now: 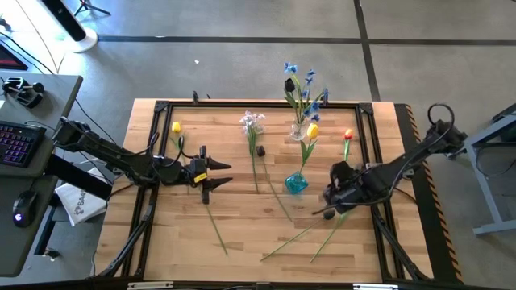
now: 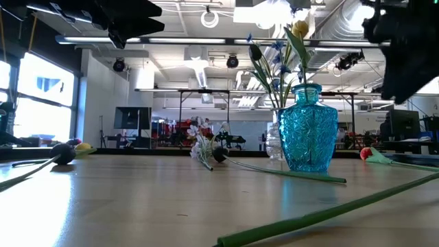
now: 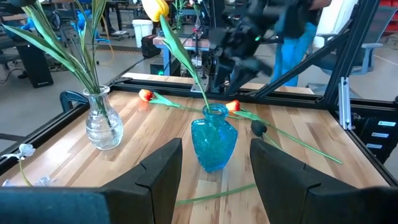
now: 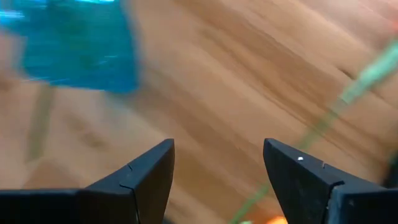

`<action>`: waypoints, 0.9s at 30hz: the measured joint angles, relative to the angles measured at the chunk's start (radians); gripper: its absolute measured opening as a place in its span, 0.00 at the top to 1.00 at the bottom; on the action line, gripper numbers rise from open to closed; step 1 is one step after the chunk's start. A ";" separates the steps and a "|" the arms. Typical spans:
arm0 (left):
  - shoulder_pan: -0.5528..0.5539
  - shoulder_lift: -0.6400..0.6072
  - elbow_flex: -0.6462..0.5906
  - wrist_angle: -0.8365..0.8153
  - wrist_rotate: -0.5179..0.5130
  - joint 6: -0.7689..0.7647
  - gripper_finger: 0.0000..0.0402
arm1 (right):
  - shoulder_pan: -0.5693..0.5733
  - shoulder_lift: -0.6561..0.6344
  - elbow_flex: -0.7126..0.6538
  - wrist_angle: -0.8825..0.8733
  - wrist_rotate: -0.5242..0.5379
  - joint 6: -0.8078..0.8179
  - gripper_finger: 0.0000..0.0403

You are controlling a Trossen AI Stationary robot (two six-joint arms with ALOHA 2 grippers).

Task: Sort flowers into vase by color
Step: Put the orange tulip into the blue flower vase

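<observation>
Even, bright light falls on the bench [image 1: 242, 201] from above — shadows are short and soft. In the low view ceiling lamps and a window at one side glare white, and the nearest stem [image 2: 329, 216] is out of focus. The right wrist view is smeared throughout — blue vase [image 4: 74, 46] and wood grain streak.

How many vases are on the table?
2: a blue vase near the table's middle holding a yellow flower, and a clear vase behind it holding blue flowers.
</observation>
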 joint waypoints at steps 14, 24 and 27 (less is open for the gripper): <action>0.001 0.112 0.001 0.044 -0.018 0.002 0.56 | -0.327 0.069 -0.147 -0.044 0.014 0.119 0.40; 0.001 0.129 0.000 0.061 -0.018 0.009 0.56 | -0.677 0.199 -0.147 -0.003 0.006 -0.186 0.40; 0.002 0.129 0.000 0.062 -0.018 0.009 0.56 | -0.785 0.221 -0.147 0.085 -0.016 -0.341 0.40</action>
